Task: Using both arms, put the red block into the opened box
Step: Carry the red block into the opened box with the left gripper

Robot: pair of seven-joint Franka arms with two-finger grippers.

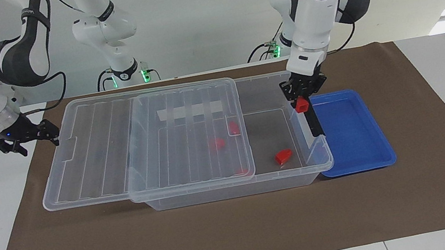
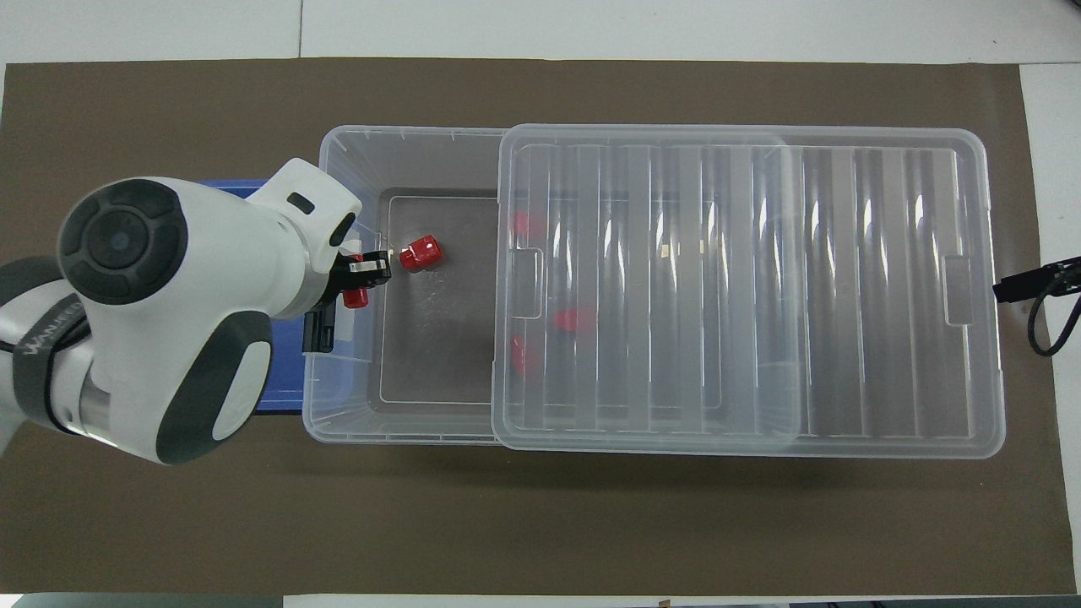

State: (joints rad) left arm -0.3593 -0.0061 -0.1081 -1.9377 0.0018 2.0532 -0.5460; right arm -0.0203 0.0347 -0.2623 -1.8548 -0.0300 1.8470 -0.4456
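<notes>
The left gripper (image 1: 301, 97), jaws clamped on the small red plastic block (image 1: 301, 104), should clear the large clear plastic box's (image 1: 286, 175) latch end before releasing, while the right gripper (image 1: 50, 130) waits, jaws spread, at the lid's (image 1: 88, 167) nine-o'clock edge in the facing view.

left gripper (image 2: 365, 281) holding red block (image 2: 355, 296), over box (image 2: 397, 426)

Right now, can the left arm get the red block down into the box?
Probably yes. The left tool holds the red block over the box's latch end, and the lid is slid aside there.
</notes>
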